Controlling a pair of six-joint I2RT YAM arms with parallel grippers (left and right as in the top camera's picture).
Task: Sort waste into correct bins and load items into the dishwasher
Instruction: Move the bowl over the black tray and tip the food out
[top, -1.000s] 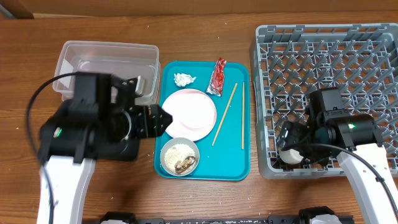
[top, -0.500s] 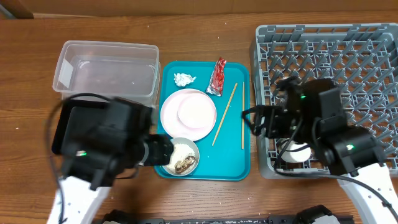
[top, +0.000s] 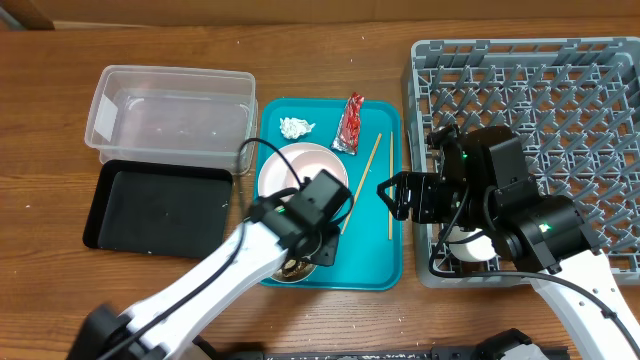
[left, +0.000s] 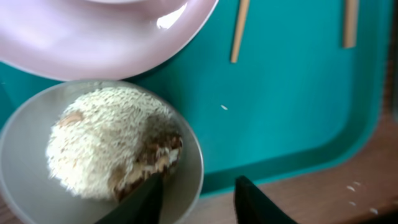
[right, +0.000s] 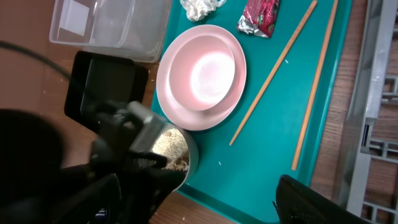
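A whitish bowl (top: 297, 268) of rice and brown scraps (left: 99, 149) sits at the front of the teal tray. My left gripper (left: 196, 202) is open, one finger inside the bowl's rim and one outside; it also shows in the overhead view (top: 318, 254). A pink bowl (right: 203, 71) rests on the pale plate (right: 180, 109). Two chopsticks (right: 277, 68) lie to their right, with the foil wrapper (top: 349, 122) and paper wad (top: 295, 128) behind. My right gripper (top: 388, 195) is open and empty above the tray's right side. A white cup (top: 470, 246) sits in the grey rack (top: 540, 90).
The teal tray (top: 375, 262) lies between the bins and the rack. The clear tub (top: 105, 100) stands at the back left, with the black tray (top: 155, 205) in front of it. The left arm crosses the plate's front edge.
My left arm swung from over the black tray to the rice bowl and now straddles its rim. My right gripper left the white cup in the rack and moved left over the teal tray.
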